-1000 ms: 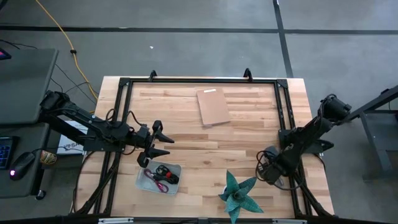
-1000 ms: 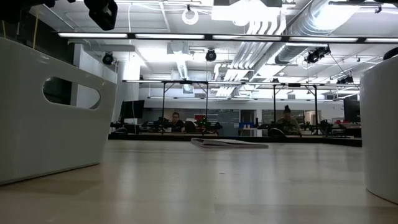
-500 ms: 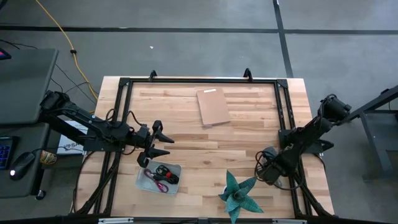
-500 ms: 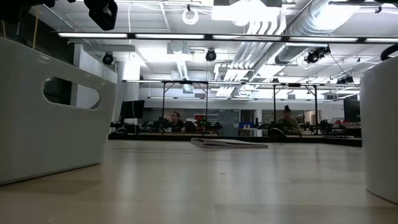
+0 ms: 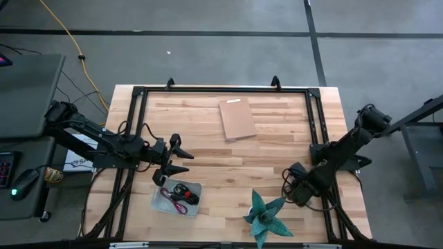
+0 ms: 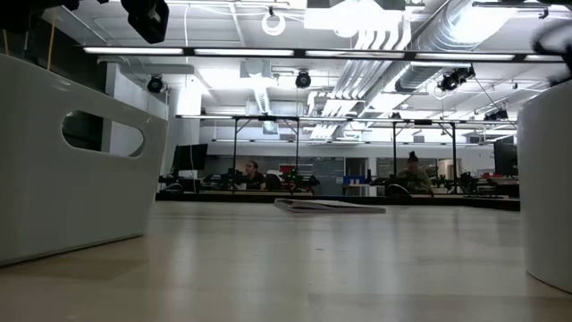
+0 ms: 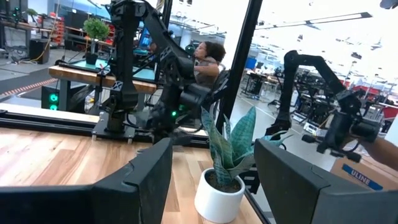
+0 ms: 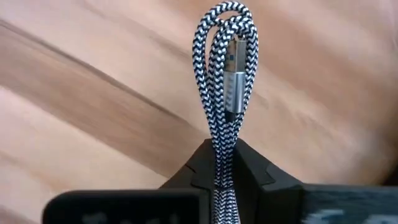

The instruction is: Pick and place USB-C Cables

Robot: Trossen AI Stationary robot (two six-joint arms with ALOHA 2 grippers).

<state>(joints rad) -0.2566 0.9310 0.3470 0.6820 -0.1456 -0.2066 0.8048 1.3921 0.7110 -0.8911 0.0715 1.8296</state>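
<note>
The right gripper (image 8: 224,167) is clamped on the grey cable (image 8: 225,68), a woven black-and-white cord folded into a loop whose metal plug shows just past the fingertips. In the high view this gripper (image 5: 293,188) sits low over the table's right part, beside the potted plant and well apart from the tray (image 5: 158,203).

The tray, a small white bin near the front left of the table (image 5: 208,155), already holds cables: a pink cable and a black cable (image 5: 184,191) with a red piece on it can be made out; whether either is the black-and-red one cannot be told. No other cable lies loose on the wood as far as the high view shows. So the job looks well along: the grey cable appears to be the last one, picked but not yet carried across and dropped.

The left gripper (image 5: 174,158) waits just behind the tray with its fingers half open and nothing between them.

The potted plant stands between the right gripper and the tray, near the front edge, so a direct low path would likely brush it; lifting first, or swinging behind it, seems safer. The waiting left gripper crowds the tray's far side too. The brown board (image 5: 237,118) lies toward the back, clear of that route. The left wrist view also shows the potted plant (image 7: 225,171) and a person beyond the table.
</note>
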